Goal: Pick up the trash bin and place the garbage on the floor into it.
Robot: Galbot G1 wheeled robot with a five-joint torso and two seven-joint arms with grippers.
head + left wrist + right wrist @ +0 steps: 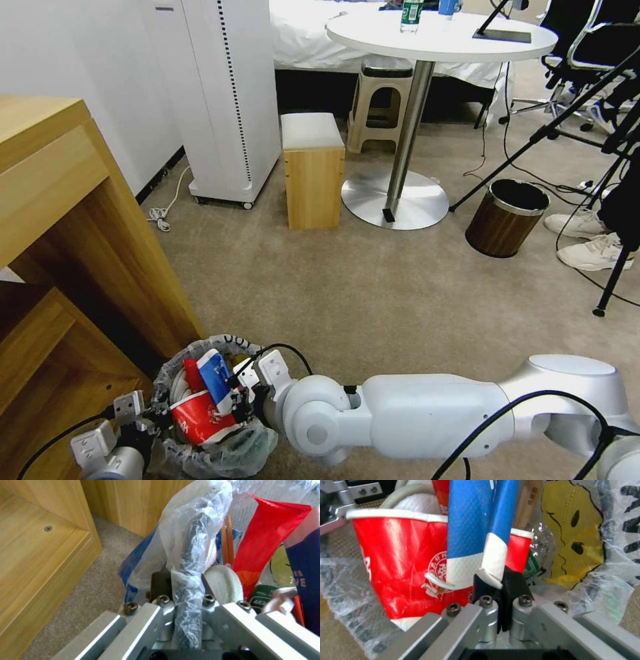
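Trash bin (207, 453): at 7 o'clock in the head view, low beside the wooden desk (60, 220), lined with a crinkly whitish bag and packed above the rim.
Left gripper (181, 585): clenched on the bag-wrapped rim of the bin, at its 9 o'clock side; the film is bunched between the pads.
Right gripper (496, 581): at the bin's 3 o'clock side, pads pinched on the lower edge of the blue-white paper cup (476, 530), which stands among the contents.
Garbage: red-white paper cup (200, 415), red packet (266, 542), a white slipper (223, 583) and a green-labelled bottle (261, 597), all inside the bin.
Handling, judged: bin and load look light; the liner is thin, slippery and could tear or slide under the pads, so the stiff rim beneath it is the sound hold. The cups are soft and would crush; a light hold at the wall serves best.
Floor (373, 293): beige short-pile carpet, flat, with good friction.
Room: round pedestal table (427, 40) at 12 o'clock, wooden stool (313, 170) at 11, brown wood-grain bin (507, 217) and tripod legs (553, 127) at 2.
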